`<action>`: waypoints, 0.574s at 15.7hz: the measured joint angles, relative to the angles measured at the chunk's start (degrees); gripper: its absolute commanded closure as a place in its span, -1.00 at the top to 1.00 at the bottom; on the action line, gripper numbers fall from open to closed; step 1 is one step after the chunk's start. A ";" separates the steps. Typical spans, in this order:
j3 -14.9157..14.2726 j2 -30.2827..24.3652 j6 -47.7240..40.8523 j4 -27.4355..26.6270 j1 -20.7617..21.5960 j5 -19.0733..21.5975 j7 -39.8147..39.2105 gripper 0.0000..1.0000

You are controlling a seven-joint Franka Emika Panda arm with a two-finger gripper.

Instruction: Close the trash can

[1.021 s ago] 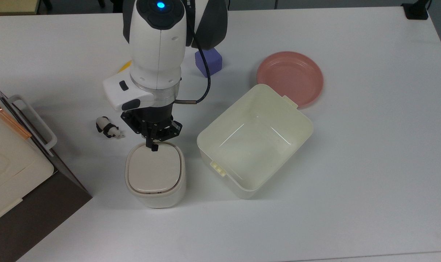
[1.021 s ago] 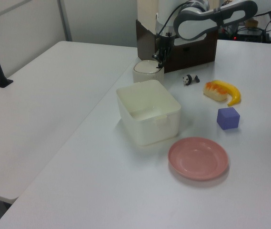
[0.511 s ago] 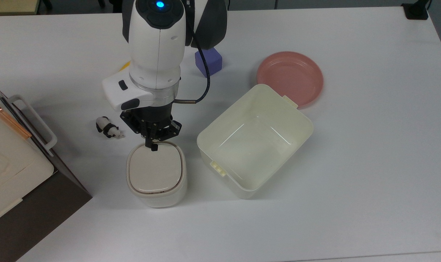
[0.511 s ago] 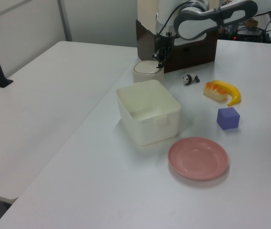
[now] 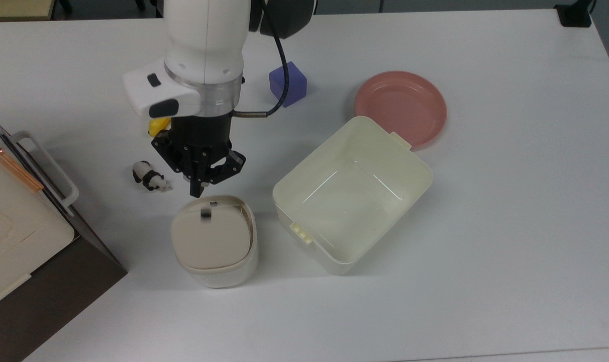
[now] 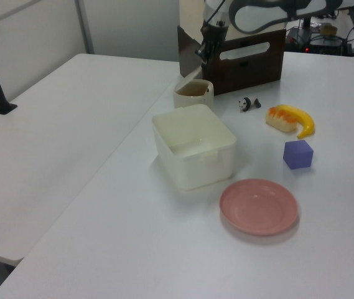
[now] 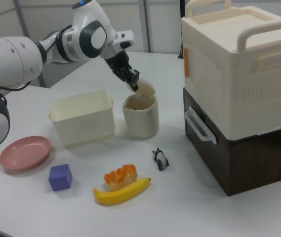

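Under the gripper [image 5: 196,192], fingers together: trash can [image 7: 140,117] with lid [image 7: 144,90] tipped up, inside too dark to tell; beside it, bare-bottomed tub [image 5: 353,193].

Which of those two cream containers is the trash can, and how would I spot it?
Start at the big lidless tub mid-table. In the top view, the trash can stands just to its left, below the fingers. It is smaller, rounded, and has a hinged beige lid, now tilted up.

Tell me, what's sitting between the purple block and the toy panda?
In the right view, a piece of sushi and a banana lie on the table between the purple block and the toy panda.
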 measured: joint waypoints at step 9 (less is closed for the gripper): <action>0.00 0.20 6.10 -1.00 -0.23 0.02 -0.01 -1.00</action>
